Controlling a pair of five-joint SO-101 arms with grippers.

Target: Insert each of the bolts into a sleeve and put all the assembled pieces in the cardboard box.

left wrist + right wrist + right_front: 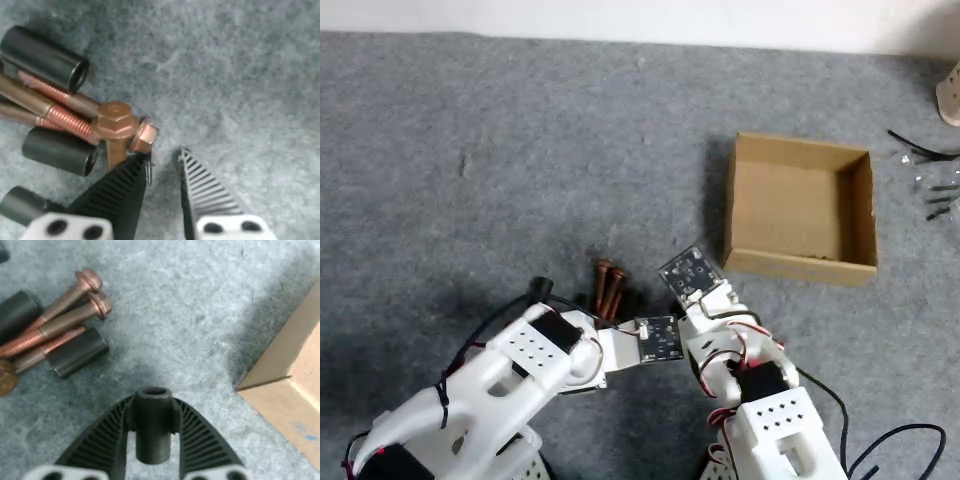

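Bolts (608, 285), copper-coloured, lie bunched with loose black sleeves (59, 150) on the grey bench (470, 150), well short of its far edge. The left gripper (165, 156) is spread just beside their heads, holding nothing. The right gripper (153, 405) pinches one sleeve (153, 432). The cardboard box (800, 268) sits open to the right, apart from them.

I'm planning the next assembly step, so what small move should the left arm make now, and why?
Probably shift the left gripper sideways onto the nearest bolt and close. Its jaws stand open over bare carpet, just beside that bolt's head, while the right gripper holds a sleeve with its open end showing, ready to receive a bolt.
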